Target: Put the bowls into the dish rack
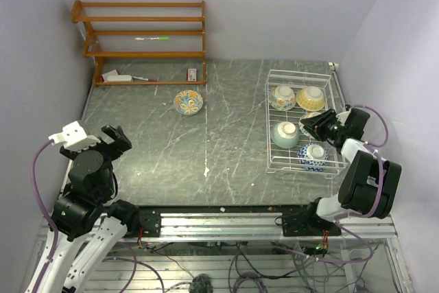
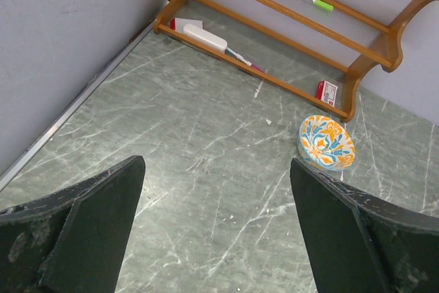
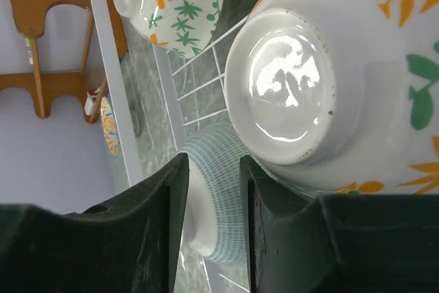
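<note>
The overhead camera sits above and behind my bases, far enough back to take in the whole table (image 1: pixel 206 142), the wooden shelf (image 1: pixel 144 53) and the dish rack (image 1: pixel 300 73). My left wrist camera looks forward and down past my left gripper (image 2: pixel 216 166) from well back, sharing the shelf and the lone painted bowl (image 2: pixel 326 143) with it. My right wrist camera lies tipped sideways, close against the upturned bowls (image 3: pixel 329 80) in the rack.

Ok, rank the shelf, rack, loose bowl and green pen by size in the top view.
1. Shelf, largest
2. Rack, not far behind
3. Bowl
4. Pen, smallest
</note>
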Available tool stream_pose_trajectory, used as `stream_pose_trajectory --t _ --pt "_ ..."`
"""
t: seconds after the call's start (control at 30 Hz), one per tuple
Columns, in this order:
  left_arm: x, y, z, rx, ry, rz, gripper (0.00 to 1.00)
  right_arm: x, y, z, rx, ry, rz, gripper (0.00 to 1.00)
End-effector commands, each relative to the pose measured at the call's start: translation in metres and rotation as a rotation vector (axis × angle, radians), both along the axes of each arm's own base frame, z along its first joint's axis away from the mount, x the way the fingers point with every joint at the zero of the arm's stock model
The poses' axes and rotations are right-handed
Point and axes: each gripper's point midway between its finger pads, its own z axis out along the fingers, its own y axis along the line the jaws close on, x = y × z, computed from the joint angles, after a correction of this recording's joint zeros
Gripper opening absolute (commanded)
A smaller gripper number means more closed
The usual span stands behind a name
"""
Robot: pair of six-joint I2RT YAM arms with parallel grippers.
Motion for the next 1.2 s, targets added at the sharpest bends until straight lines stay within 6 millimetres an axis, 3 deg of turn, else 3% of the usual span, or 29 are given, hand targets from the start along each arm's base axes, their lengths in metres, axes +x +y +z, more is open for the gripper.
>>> stream_pose_trajectory --t 0.0,0.13,0.4,0.7,0.97,1.17 --pt "-0.002 0.003 0.005 -0.011 -0.024 0.015 0.98 0.004 -0.004 0.015 -0.092 -0.033 0.007 0.36" --pt "0.000 0.002 0.004 -0.008 -0.021 0.012 0.98 0.004 0.004 0.032 -0.216 -0.049 0.032 0.38" --pt "0.001 0.001 0.004 -0.004 -0.017 0.005 0.98 -0.012 0.042 0.058 -0.521 -0.028 0.124 0.42" --pt "0.003 -0.003 0.003 -0.006 -0.011 -0.011 0.98 -0.040 0.038 0.037 -0.709 0.112 0.171 0.44" --pt "0.002 -0.002 0.003 -0.005 -0.012 -0.005 0.98 -0.017 0.037 0.057 -0.726 0.012 0.089 0.49" --pt "0.003 -0.002 0.003 -0.002 -0.009 -0.007 0.98 0.012 0.039 0.041 -0.752 0.038 0.100 0.49"
